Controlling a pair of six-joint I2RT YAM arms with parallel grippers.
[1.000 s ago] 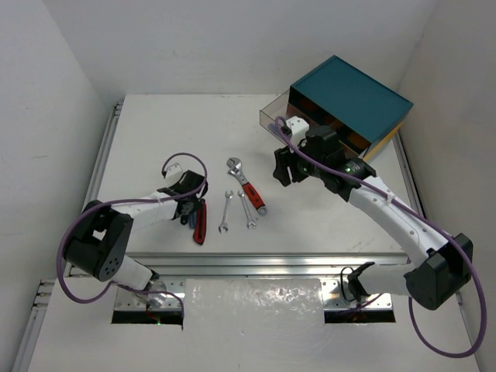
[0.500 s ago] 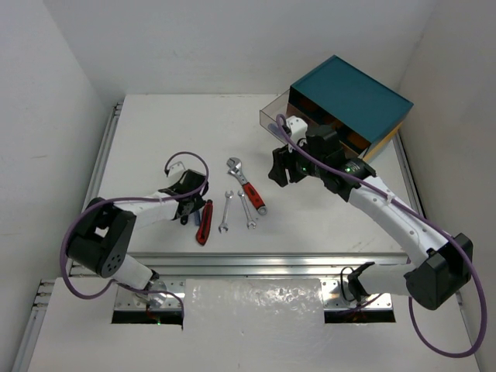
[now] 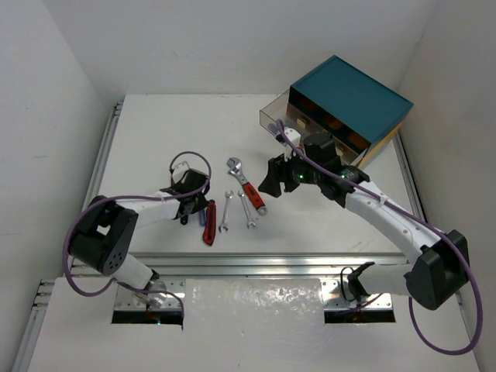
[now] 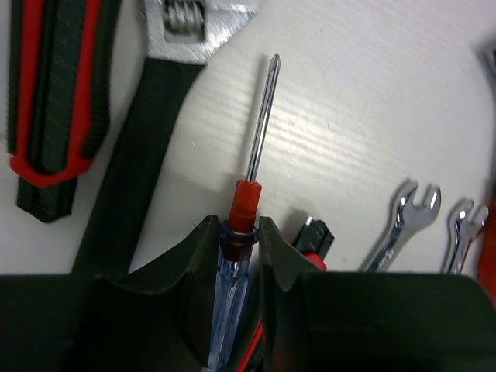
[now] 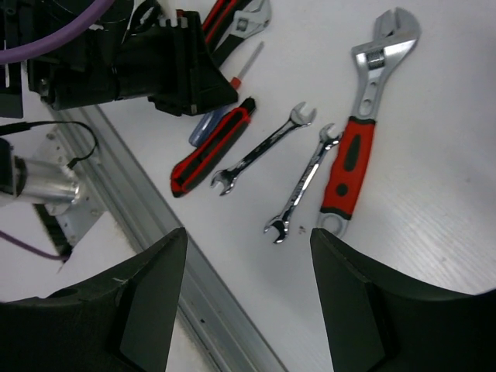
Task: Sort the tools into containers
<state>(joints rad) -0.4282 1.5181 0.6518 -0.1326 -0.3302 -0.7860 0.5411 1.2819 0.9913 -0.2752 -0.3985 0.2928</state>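
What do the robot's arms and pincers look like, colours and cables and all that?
Both the left arm and right arm have white links between chunky black joints. A purple cable loops loosely along each. The left pincer and right pincer have thick matte-black fingers with wedge-shaped tips. No markings are readable.

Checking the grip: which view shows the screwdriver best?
Left wrist: the screwdriver lies between the fingers of the left gripper, shaft clear. Right wrist shows only shaft and handle end; top external, barely a sliver.
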